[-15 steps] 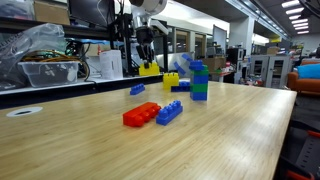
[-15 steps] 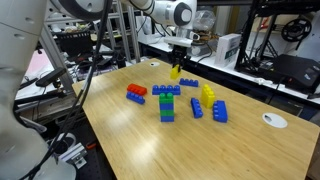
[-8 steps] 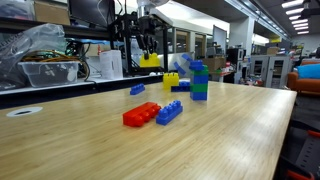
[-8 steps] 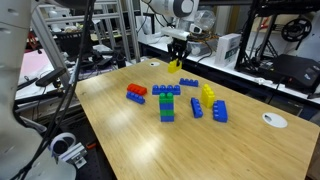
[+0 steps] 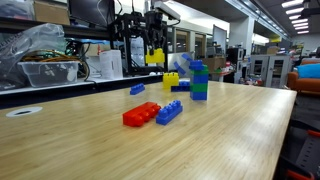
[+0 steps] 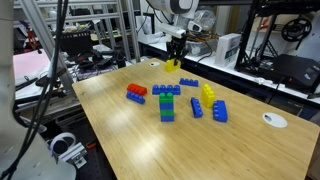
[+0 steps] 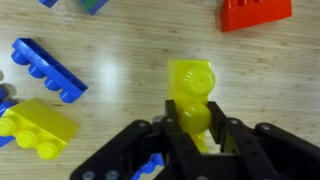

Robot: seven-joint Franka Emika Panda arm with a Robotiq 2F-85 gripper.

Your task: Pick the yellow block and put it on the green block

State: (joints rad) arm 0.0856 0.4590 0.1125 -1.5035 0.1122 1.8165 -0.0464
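My gripper point(image 7: 195, 128) is shut on the yellow block point(image 7: 190, 85), which hangs in the air above the table. It shows in both exterior views, at the far end of the table point(image 5: 155, 57) point(image 6: 174, 64). The green block point(image 5: 200, 85) point(image 6: 166, 104) sits in a small upright stack, with a blue brick under it and blue bricks on top. That stack stands nearer the middle of the table, apart from the gripper point(image 5: 155, 50).
A red brick point(image 5: 141, 114) point(image 7: 255, 12) and a blue brick point(image 5: 169, 112) lie in front of the stack. A taller yellow brick point(image 6: 208, 94) point(image 7: 38, 125) and more blue bricks point(image 6: 219, 110) point(image 7: 48, 68) lie nearby. Shelves and bins crowd the table's far edge.
The gripper has risen higher above the table with the yellow block in it. Nothing else on the table has moved.
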